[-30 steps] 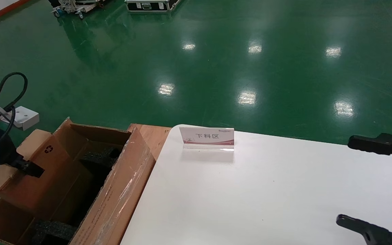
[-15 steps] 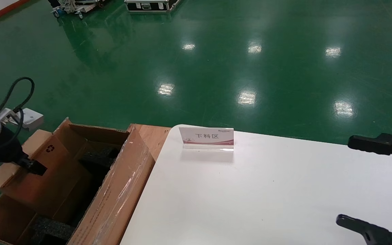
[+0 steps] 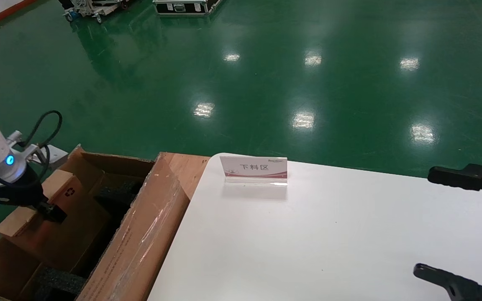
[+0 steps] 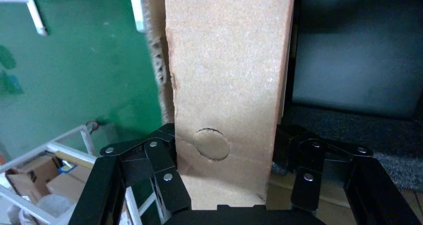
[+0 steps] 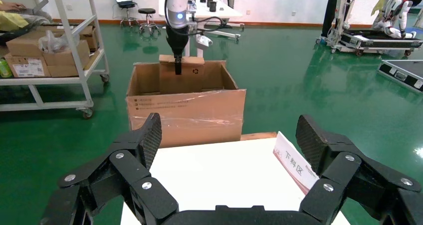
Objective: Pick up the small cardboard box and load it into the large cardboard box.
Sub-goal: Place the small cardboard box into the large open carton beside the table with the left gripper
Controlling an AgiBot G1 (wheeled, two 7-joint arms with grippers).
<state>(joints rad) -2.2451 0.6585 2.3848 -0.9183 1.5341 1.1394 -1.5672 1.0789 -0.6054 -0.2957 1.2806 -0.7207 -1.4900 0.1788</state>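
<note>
The small cardboard box [image 3: 59, 184], plain brown with a black recycling symbol, hangs tilted inside the open top of the large cardboard box [image 3: 140, 238]. My left gripper [image 3: 52, 212] is shut on one of its narrow ends. In the left wrist view the black fingers [image 4: 164, 155] press both sides of the small cardboard box [image 4: 224, 60], with my left gripper [image 4: 227, 135] straddling a round punched mark. The right wrist view shows the small cardboard box [image 5: 192, 75] in the taped large cardboard box [image 5: 184, 112]. My right gripper [image 3: 437, 225] [image 5: 229, 135] stays open over the table's right side.
Black foam inserts [image 3: 61, 281] line the large carton. A white table [image 3: 308, 242] carries a small sign stand [image 3: 254, 169] near its far edge. A wooden board [image 3: 184, 167] lies between carton and table. A shelf cart [image 5: 50, 50] stands beyond, on the green floor.
My left arm has carried the small cardboard box to the right and lower, deeper between the large box's flaps. The right arm has not moved.
</note>
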